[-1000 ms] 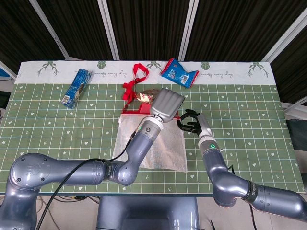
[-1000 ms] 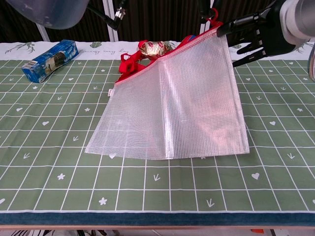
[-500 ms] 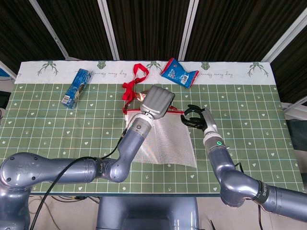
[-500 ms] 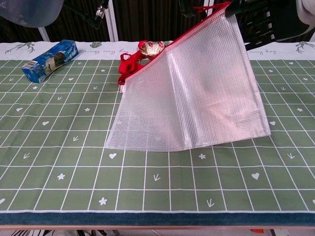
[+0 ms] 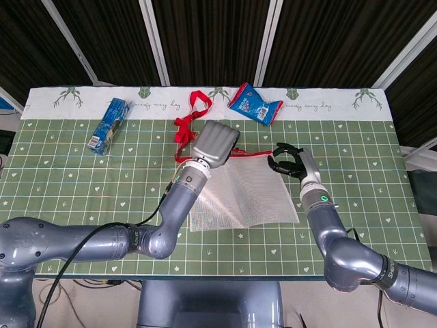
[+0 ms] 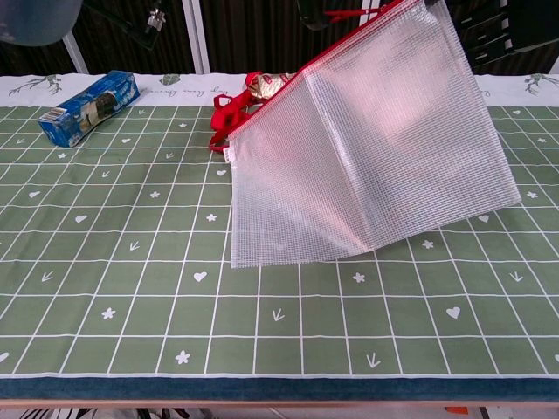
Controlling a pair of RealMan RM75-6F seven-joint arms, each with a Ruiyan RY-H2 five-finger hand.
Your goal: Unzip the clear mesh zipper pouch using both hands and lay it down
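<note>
A: Pouch position?

B: Clear mesh zipper pouch (image 6: 367, 157) tilted; lower edge touching the counter (image 6: 105, 262), red zipper edge (image 6: 349, 44) raised. Its long axis spans hand to hand.

A: Hands?

B: Right hand (image 5: 292, 162) pinches the high end of the zipper. Left hand (image 5: 215, 142) sits over the low end; its grip is hidden, cannot tell.

Faint cursive script on the tablecloth (image 5: 321, 104) border, too small to read; print on blue packet (image 5: 255, 104) illegible.
</note>
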